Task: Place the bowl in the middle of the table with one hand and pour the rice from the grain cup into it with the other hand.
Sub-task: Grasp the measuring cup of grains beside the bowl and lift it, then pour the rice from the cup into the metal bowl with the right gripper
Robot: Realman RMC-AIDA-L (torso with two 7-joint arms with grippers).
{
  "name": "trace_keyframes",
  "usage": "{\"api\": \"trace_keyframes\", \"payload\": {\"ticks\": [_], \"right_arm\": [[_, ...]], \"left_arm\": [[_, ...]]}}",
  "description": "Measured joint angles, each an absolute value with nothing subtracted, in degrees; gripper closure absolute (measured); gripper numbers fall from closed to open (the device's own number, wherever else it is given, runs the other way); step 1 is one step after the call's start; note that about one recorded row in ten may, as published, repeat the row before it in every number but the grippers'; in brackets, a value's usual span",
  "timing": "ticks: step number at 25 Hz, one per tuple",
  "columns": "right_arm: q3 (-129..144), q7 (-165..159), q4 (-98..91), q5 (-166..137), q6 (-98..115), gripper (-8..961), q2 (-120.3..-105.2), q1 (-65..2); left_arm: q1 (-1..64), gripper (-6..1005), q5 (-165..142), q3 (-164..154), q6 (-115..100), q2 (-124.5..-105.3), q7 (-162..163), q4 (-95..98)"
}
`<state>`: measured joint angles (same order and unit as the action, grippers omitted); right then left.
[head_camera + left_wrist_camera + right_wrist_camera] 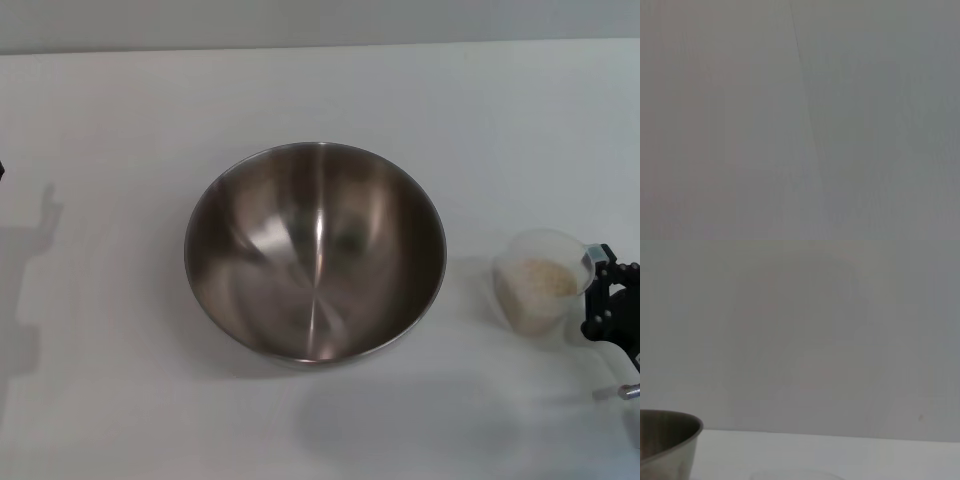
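The steel bowl stands upright and empty in the middle of the white table. The clear grain cup stands upright to the right of the bowl, apart from it, with rice inside. My right gripper is low at the table's right edge, right beside the cup's right side. In the right wrist view the bowl's rim shows and the cup's rim faintly shows. Of my left arm only a dark sliver shows at the left edge. The left wrist view shows only plain grey.
The left arm's shadow falls on the table at the far left. A grey wall runs behind the table's far edge. Nothing else stands on the table.
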<state>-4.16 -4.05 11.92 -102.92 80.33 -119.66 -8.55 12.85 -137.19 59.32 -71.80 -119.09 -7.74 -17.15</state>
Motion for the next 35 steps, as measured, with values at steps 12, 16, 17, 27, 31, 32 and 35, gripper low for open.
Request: {"api": "trace_keyframes", "payload": {"ticks": [12,16,17,27,31,32,35], "right_arm": [[-5.7,-4.0,11.6,-102.7,88.2,938,-119.6,-6.8],[-7.1,-4.0,10.8,-102.7,94.4,938,-119.46,-6.0],[-7.4,-3.7,10.5,-102.7,95.7,938,-119.45,-6.1],[-7.3,7.2,10.0,-102.7,101.5,939,-119.35,-14.6],[-7.0,11.1,10.0,-103.0,101.3,938,-119.35,-18.7],[-6.8,11.8,10.0,-103.1,101.2,937,-119.35,-19.6],[-5.3,15.7,10.0,-103.3,100.3,937,-119.35,-22.2]], "left_arm": [[13.0,181,-137.2,59.3,-71.8,-119.09,-7.7,-17.4],[12.9,181,-137.2,58.7,-71.8,-119.09,-7.7,-17.5],[12.9,181,-137.2,58.6,-71.8,-119.09,-7.7,-17.5],[12.6,181,-137.2,58.5,-72.3,-119.09,-7.7,-17.8],[12.5,181,-137.2,57.8,-72.4,-119.09,-7.7,-17.9],[12.5,181,-137.2,57.8,-72.4,-119.09,-7.7,-17.9],[12.5,181,-137.2,57.7,-72.4,-119.09,-7.7,-18.1]]}}
